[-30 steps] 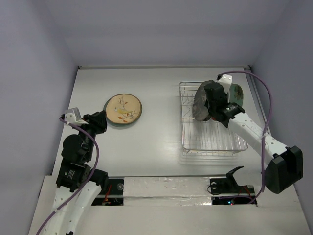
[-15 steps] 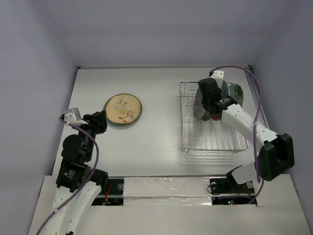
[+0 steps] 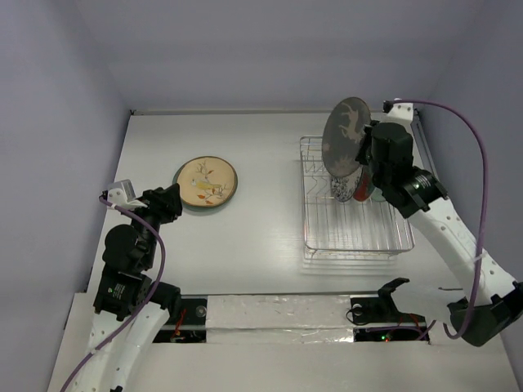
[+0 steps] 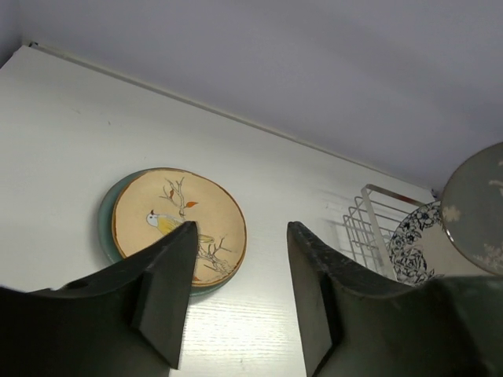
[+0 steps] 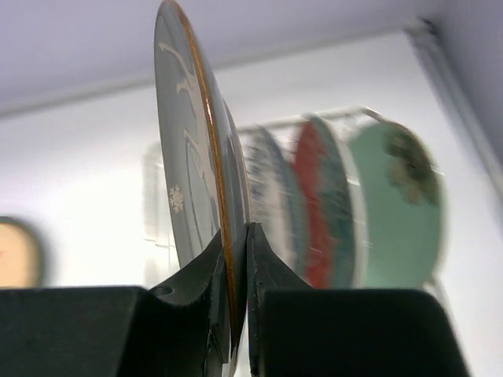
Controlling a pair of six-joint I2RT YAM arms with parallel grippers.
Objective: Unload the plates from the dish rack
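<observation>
1. The grey plate (image 5: 185, 141) in my right pincer (image 5: 234, 239) looks like smooth glazed ceramic with a thin coppery rim.
2. My left pincer (image 4: 240, 243) has dark, matt, plastic-looking fingers (image 4: 165, 290).
3. The dish rack (image 3: 355, 233), right of centre in the top view, is thin bright metal wire.
4. The counter (image 4: 63, 133) is white and matt, with a faint wood grain.
5. The tan plate (image 4: 179, 224) has a smooth, softly glossy glaze.

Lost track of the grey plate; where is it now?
The grey plate is clamped on edge in the right claw, above the far left part of the dish rack, just left of the plates standing in it.
</observation>
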